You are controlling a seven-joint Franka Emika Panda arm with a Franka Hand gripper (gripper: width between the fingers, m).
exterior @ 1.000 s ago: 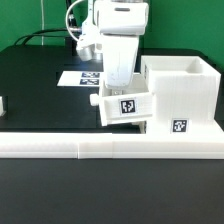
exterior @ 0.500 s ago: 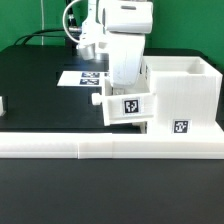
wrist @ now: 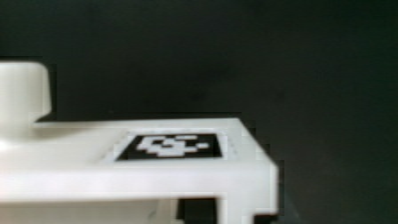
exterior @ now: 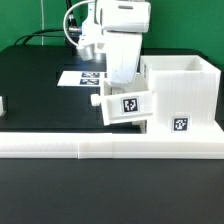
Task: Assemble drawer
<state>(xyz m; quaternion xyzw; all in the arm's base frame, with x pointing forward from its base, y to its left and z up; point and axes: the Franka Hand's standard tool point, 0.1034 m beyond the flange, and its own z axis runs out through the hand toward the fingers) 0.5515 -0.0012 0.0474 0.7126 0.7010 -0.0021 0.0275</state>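
Observation:
My gripper (exterior: 124, 86) is shut on a small white drawer tray (exterior: 127, 105) and holds it tilted above the table. The tray has a round knob (exterior: 96, 99) facing the exterior view's left and a square tag on its front. It hangs right beside the open side of the large white drawer shell (exterior: 185, 95), whose front carries a tag. In the wrist view the tray's tagged wall (wrist: 169, 150) and the knob (wrist: 18, 90) fill the lower left of the frame. My gripper (wrist: 233, 212) has its dark fingertips (wrist: 196, 210) pinching a tray wall.
A long low white rail (exterior: 100, 146) runs across the front of the black table. The marker board (exterior: 80, 77) lies flat behind the arm. A small white part (exterior: 2, 104) sits at the exterior view's left edge. Cables hang behind the arm.
The arm and the held tray shifted slightly toward the shell and then back a little. The grip is unchanged.

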